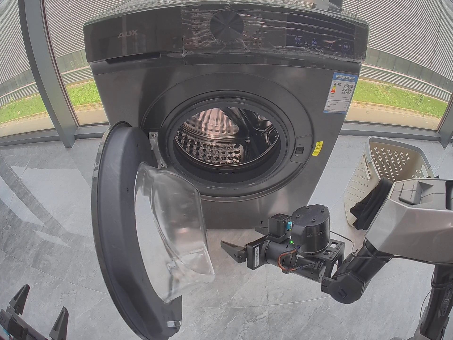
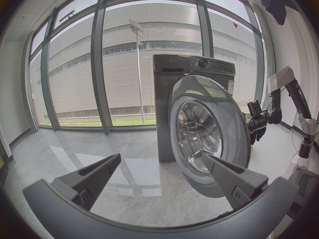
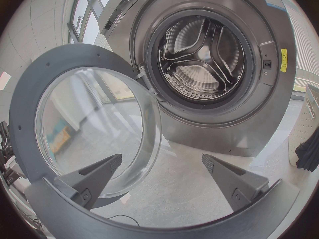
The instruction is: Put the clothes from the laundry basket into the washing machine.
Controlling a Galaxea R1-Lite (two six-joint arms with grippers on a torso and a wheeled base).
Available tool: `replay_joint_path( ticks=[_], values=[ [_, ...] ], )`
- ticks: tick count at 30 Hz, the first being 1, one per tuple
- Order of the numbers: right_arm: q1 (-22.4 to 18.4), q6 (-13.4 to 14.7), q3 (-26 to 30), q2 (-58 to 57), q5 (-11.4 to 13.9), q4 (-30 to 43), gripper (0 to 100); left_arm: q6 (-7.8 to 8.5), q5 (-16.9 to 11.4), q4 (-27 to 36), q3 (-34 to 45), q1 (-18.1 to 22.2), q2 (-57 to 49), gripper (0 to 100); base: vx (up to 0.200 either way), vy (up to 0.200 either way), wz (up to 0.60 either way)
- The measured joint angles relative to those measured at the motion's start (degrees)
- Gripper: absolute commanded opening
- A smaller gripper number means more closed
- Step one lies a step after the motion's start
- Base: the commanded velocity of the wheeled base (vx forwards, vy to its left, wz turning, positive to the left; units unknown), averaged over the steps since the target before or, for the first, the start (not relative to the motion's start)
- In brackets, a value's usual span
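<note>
The grey washing machine (image 1: pixel 226 72) stands with its round door (image 1: pixel 113 223) swung open to the left. Its steel drum (image 1: pixel 222 138) holds nothing I can see. The white laundry basket (image 1: pixel 394 161) sits on the floor to the machine's right, and a dark garment (image 1: pixel 370 208) hangs over its near rim. My right gripper (image 1: pixel 231 250) hovers low in front of the machine, below the drum opening, open and empty. My left gripper (image 1: pixel 44 298) is at the lower left, outside the door, open and empty. In the right wrist view the drum (image 3: pixel 202 57) and the dark garment (image 3: pixel 309 151) show.
The open door with its bulging glass bowl (image 1: pixel 172 227) stands between my two arms. Grey floor tiles (image 1: pixel 264 308) lie free in front of the machine. Window frames (image 1: pixel 45 72) run behind it.
</note>
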Motion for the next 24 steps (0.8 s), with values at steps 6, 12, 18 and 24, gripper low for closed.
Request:
replay_joint_path(
  ticks=[6, 12, 18, 24],
  values=[
    [-1.66, 0.09, -1.39, 0.3, 0.28, 0.88, 100, 0.0, 0.02, 0.0, 0.0, -0.05, 0.0, 100, -0.2, 0.0, 0.0],
    [-1.9, -0.07, -5.07, 1.99, 1.29, 3.19, 100, 0.0, 0.0, 0.0, 0.0, -0.05, 0.0, 100, 0.0, 0.0, 0.0],
    [-1.18, 0.0, -10.89, 5.27, 1.29, 6.22, 100, 0.0, 0.02, 0.0, 0.0, -0.02, 0.0, 100, 0.0, 0.0, 0.0],
    [0.91, 0.09, -15.77, 7.72, 1.15, 7.85, 100, 0.04, 0.0, 0.02, 0.0, -0.05, 0.0, 100, 0.0, 0.0, 0.0]
  ],
)
